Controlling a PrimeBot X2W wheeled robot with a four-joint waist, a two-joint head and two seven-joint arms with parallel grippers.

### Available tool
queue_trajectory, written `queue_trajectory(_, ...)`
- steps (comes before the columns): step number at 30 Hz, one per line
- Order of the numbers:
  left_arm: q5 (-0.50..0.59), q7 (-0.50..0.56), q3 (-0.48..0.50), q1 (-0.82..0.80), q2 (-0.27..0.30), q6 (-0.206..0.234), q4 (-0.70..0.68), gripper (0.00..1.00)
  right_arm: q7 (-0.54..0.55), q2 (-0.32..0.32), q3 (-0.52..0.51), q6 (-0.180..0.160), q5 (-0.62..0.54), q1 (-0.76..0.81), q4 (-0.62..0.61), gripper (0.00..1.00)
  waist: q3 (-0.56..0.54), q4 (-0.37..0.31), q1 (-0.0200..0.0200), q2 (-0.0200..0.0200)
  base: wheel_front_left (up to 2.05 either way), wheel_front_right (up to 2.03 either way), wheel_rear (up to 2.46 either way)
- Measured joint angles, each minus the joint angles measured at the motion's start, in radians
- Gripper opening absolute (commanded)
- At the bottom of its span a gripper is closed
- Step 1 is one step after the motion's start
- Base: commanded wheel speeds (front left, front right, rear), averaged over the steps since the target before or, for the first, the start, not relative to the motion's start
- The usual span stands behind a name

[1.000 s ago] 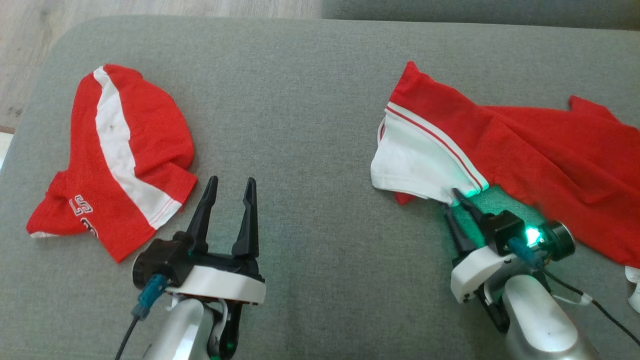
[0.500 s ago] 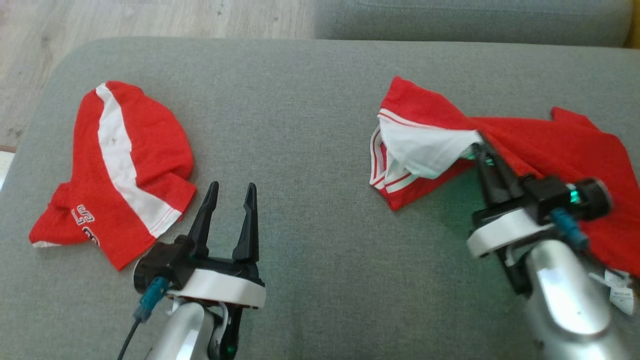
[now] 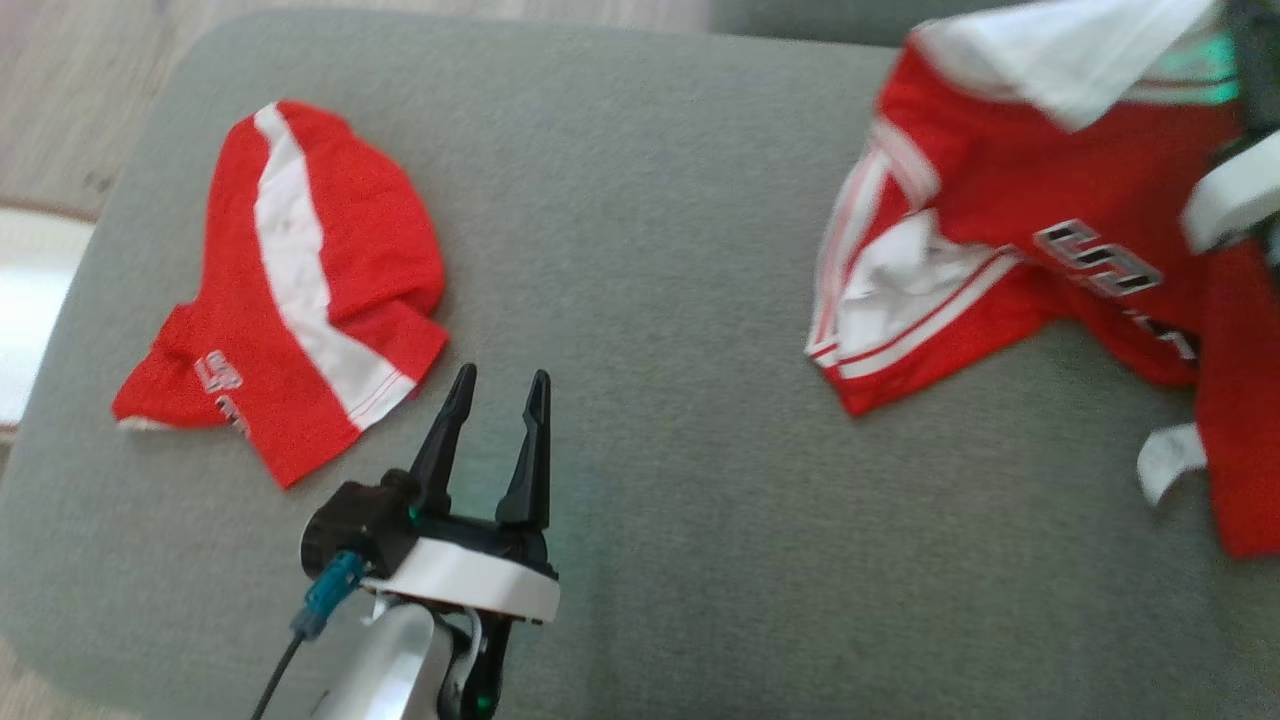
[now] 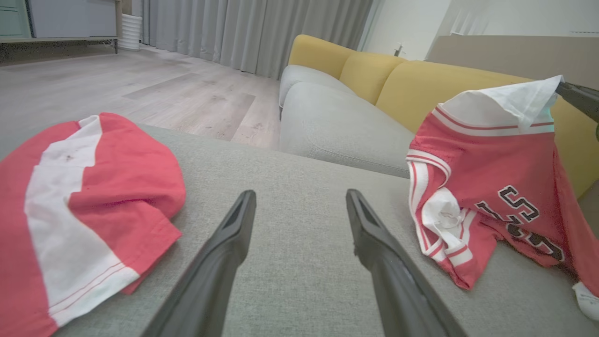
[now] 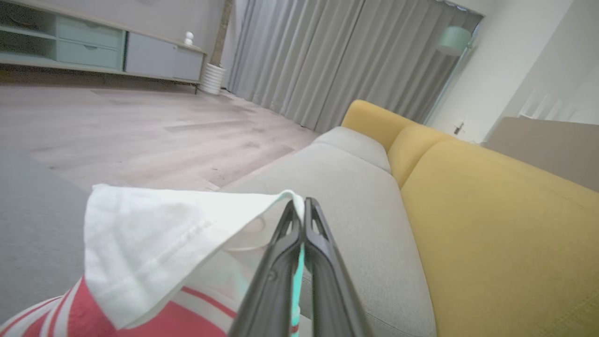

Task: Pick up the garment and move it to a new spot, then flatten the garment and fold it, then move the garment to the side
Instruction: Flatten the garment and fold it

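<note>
Cushion [image 3: 650, 200]: wide grey woven seat with rounded corners, taking up most of the head view; flat, and bare in the middle.
Shirt [image 3: 1050, 200]: red with white trim and dark letters, at the upper right of the head view. Its white corner is lifted off the cushion. The rest hangs down, and its lower part lies on the fabric at the right edge.
Right gripper [image 5: 303, 206]: fingers pressed together, pinching the shirt's white corner at their tips, bottom centre of the right wrist view.
Left gripper [image 3: 502, 378]: fingers spread with nothing between them, lower left of the head view, over bare cushion between the two garments.
Second shirt [image 3: 320, 270]: red with a white stripe, lying rumpled on the cushion at the upper left of the head view, well apart from the shirt.
Tag [image 3: 1170, 460]: small white label at the shirt's lower edge, right side of the head view.
Floor [image 4: 140, 84]: pale wood planks beyond the cushion, upper left of the left wrist view.
Sofa [image 5: 491, 210]: grey seat with a yellow back, right half of the right wrist view.
Curtains [image 5: 327, 61]: grey, reaching the floor, top centre of the right wrist view.
Cabinet [image 5: 93, 47]: low, pale green and grey, along the wall at the upper left of the right wrist view.
Lamp [image 5: 454, 40]: pale green shade, upper right, just beside the curtains.
</note>
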Motion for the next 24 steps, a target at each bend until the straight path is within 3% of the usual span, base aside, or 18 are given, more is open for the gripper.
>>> queue_trajectory(1,-0.004,0.000,-0.003,-0.004,0.000,0.000,0.000,1.00,0.009,-0.021,0.014,0.000,0.014,-0.032,0.035,0.00,0.008,0.010,0.0000,0.0000,0.00,0.00,0.00)
queue_trajectory(2,-0.008,0.000,-0.004,-0.009,0.000,0.000,0.000,1.00,0.020,-0.043,0.034,0.000,0.021,-0.063,0.072,0.06,0.017,0.020,0.0000,0.0000,0.00,0.00,0.00)
queue_trajectory(3,-0.011,0.000,-0.005,-0.017,0.000,0.001,0.000,1.00,0.038,-0.058,0.039,0.000,0.021,-0.092,0.115,0.94,0.025,0.029,0.0000,0.0000,0.00,0.00,0.00)
queue_trajectory(4,-0.014,0.000,-0.007,-0.025,0.000,0.001,0.000,1.00,0.064,-0.074,0.050,0.000,0.022,-0.122,0.163,1.00,0.033,0.038,0.0000,0.0000,0.00,0.00,0.00)
queue_trajectory(8,-0.021,0.000,-0.011,-0.045,-0.001,0.002,-0.001,1.00,0.086,-0.111,0.086,0.000,0.007,-0.198,0.291,1.00,0.058,0.067,0.0001,0.0000,0.00,0.00,0.00)
queue_trajectory(15,-0.026,0.000,0.002,-0.045,-0.001,0.011,-0.001,1.00,-0.002,-0.078,0.091,0.000,0.006,-0.239,0.389,1.00,0.047,0.047,0.0000,0.0000,0.00,0.00,0.00)
queue_trajectory(20,-0.010,0.000,0.029,-0.042,-0.001,0.011,-0.006,1.00,-0.049,-0.002,0.096,0.000,0.027,-0.237,0.371,1.00,0.024,-0.006,0.0000,0.0000,0.00,0.00,0.00)
queue_trajectory(24,0.006,0.000,0.053,-0.033,-0.001,0.011,-0.018,1.00,-0.059,0.039,0.074,0.000,0.068,-0.203,0.259,1.00,0.002,-0.063,-0.0002,0.0000,0.00,0.00,0.00)
